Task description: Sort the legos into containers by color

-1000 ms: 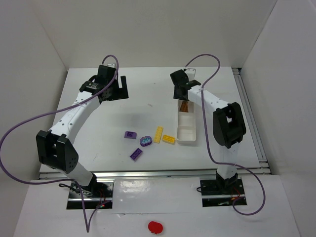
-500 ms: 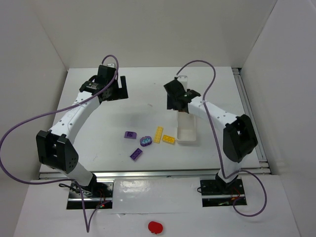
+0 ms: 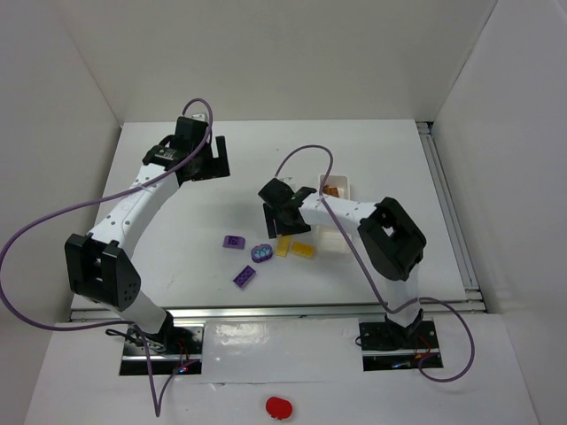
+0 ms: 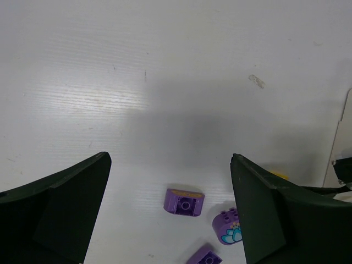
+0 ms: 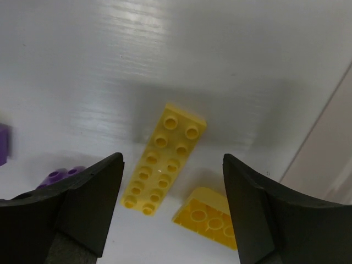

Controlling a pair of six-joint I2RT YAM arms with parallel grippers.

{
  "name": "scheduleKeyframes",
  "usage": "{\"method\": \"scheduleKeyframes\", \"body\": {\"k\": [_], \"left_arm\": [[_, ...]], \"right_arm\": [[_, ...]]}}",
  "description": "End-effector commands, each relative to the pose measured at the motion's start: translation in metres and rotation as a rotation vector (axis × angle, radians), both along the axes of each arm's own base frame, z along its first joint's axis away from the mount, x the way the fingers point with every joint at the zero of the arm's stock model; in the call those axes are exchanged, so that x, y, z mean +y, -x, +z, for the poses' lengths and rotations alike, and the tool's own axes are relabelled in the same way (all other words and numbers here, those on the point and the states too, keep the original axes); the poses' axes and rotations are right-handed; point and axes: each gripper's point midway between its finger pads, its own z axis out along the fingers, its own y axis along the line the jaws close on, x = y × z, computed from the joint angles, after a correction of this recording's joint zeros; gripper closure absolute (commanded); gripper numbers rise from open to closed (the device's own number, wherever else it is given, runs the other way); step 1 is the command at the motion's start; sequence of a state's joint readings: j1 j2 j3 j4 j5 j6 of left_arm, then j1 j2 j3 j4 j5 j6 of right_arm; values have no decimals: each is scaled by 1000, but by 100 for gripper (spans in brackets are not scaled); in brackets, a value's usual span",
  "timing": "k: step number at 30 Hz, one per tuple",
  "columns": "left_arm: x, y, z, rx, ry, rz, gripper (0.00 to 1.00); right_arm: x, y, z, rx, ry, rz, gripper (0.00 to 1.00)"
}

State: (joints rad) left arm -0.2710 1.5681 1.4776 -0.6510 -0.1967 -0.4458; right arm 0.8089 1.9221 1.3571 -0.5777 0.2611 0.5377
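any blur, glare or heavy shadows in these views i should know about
Right wrist: the long yellow brick is sharp, with a soft shadow around it; the purple piece cut by the left edge looks soft. Left wrist: a broad grey shadow lies on the table, and the purple brick is in focus. Top external: evenly lit, no glare, only faint shadows.

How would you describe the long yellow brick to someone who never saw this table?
Find the white tray on the right half of the table. Left of its near end lie two yellow bricks. The long yellow brick, below the right gripper, is the one farther from the tray, with two long rows of studs, longer than its short neighbour.
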Motion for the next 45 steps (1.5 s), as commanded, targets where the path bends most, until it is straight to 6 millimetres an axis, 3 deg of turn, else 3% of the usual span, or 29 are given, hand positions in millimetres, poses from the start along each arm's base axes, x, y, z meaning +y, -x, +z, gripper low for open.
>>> {"method": "scheduleKeyframes", "body": {"k": [1,5,10,13,17,19,21,23,24,27,28,29,30,31,35,41,45], "left_arm": [[-2,-4,11,-34,11,-6,0],[-2,-4,11,-34,11,-6,0],[-2,-4,11,-34,11,-6,0],[-2,-4,11,-34,11,-6,0],[-2,-4,11,-34,11,-6,0],[-4,-4,11,-32,17,-12,0],[-4,-5,16,-42,20,-12,0],[-2,-5,19,-53,10,-12,0],[-2,-5,19,-53,10,-12,0],[-2,-5,19,-53,10,-12,0],[-2,-5,19,-53,10,-12,0],[-2,-5,19,-53,10,-12,0],[-4,-6,15,-41,13,-19,0],[-4,-6,15,-41,20,-12,0],[-11,-8,7,-23,40,-36,0],[-12,-11,7,-22,40,-36,0],[-12,-11,7,-22,40,-36,0]], "right_arm": [[10,-5,1,8,-29,8,23],[13,-5,-9,18,-32,12,31],[14,-9,-16,22,-17,8,53],[24,-23,-3,-25,-35,-1,64],[42,-50,22,-108,-69,3,69],[51,-63,47,-169,-98,-2,69],[45,-74,75,-240,-113,-26,69],[25,-85,94,-298,-106,-81,69],[16,-87,119,-344,-139,-111,69],[-30,-83,124,-379,-118,-264,69],[-46,-77,141,-411,-139,-319,69],[-67,-65,127,-382,-89,-364,69],[-87,-61,141,-425,-115,-473,69],[-104,-45,125,-395,-66,-515,69],[-151,-14,113,-398,-70,-742,69],[-177,17,108,-403,-177,-992,69],[-185,22,103,-415,-236,-1061,69]]}}
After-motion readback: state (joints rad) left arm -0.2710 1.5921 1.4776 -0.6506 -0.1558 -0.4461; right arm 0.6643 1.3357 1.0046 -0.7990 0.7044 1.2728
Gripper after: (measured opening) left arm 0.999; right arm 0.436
